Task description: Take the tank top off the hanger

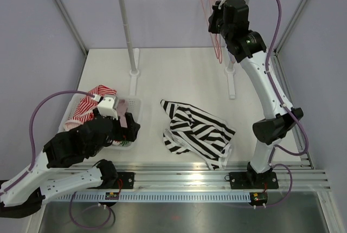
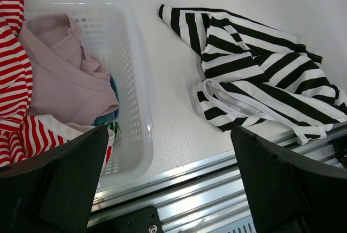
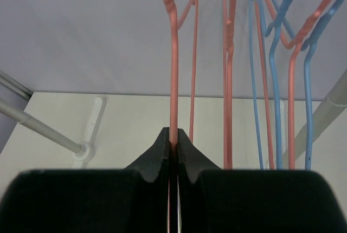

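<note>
The striped tank top (image 1: 198,130) lies on the desk (image 1: 179,76); left fingers (image 2: 59,184) gape wide (near the basket (image 2: 135,108)), right fingers (image 3: 157,157) pinch an orange hanger (image 3: 173,81).

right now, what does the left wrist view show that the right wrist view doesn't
Only the left wrist view: the black-and-white striped tank top lying crumpled on the white table, off any hanger. Beside it is a white plastic mesh basket holding a pink garment and a red-and-white striped garment. The left jaws stand wide open in the foreground.
Only the right wrist view: the right jaws shut on a coral wire hanger, with blue wire hangers alongside and a grey rack pole.
Both: that same white table.
</note>
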`<state>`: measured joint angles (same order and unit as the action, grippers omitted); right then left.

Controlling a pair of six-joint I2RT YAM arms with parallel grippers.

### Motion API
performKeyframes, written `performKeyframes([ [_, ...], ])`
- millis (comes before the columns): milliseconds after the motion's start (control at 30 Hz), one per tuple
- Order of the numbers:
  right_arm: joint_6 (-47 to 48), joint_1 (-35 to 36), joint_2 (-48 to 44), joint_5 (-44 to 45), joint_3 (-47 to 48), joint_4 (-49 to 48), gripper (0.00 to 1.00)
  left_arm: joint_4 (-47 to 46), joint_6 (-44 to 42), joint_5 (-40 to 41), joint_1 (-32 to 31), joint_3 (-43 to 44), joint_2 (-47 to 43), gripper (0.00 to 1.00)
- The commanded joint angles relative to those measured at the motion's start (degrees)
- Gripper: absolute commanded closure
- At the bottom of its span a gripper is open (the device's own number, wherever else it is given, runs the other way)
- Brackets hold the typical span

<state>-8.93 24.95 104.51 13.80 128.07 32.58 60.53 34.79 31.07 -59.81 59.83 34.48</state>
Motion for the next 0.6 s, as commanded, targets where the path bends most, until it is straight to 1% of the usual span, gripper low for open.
performKeyframes([
  [0,-1.00,-2.53,4.36,-2.02,8.58,-0.77,1.00,-0.42,-0.51,2.15,-0.22,-0.86,-0.46,0.01],
  [133,-1.35,-3.15,10.62,-2.11,18.77,3.80,1.00,-0.77,-0.95,1.63,-0.31,-1.65,-0.90,0.01],
  [167,-1.44,-3.15,11.15,-2.11,18.88,4.42,1.00,-0.85,-1.03,1.63,-0.31,-1.65,-0.99,0.01],
  [233,-1.88,-3.15,10.46,-2.11,17.40,3.73,1.00,-0.86,-1.12,1.62,-0.31,-1.47,-1.52,0.01],
  [333,-2.76,-3.15,6.68,-2.11,9.07,-0.31,0.99,-0.77,-1.39,1.71,-0.31,-1.12,-1.61,0.01],
  [367,-2.76,-3.24,6.06,-1.85,8.17,-1.02,0.98,-0.77,-1.47,1.71,-0.31,-1.04,-1.52,0.01],
  [400,-2.76,-3.15,5.45,-1.76,7.81,-1.20,0.94,-0.68,-1.56,1.71,-0.31,-0.86,-1.35,0.01],
  [433,-2.59,-3.15,5.36,-1.67,8.16,-1.03,0.82,-0.77,-1.56,1.63,-0.31,-0.77,-1.00,0.01],
  [467,-2.59,-3.15,5.27,-1.59,8.42,-0.68,0.75,-0.77,-1.56,1.71,-0.31,-0.68,-0.73,0.01],
  [567,-2.59,-3.15,4.30,-1.76,9.04,0.20,0.67,-1.47,-1.56,1.19,-0.30,-0.60,0.06,0.01],
])
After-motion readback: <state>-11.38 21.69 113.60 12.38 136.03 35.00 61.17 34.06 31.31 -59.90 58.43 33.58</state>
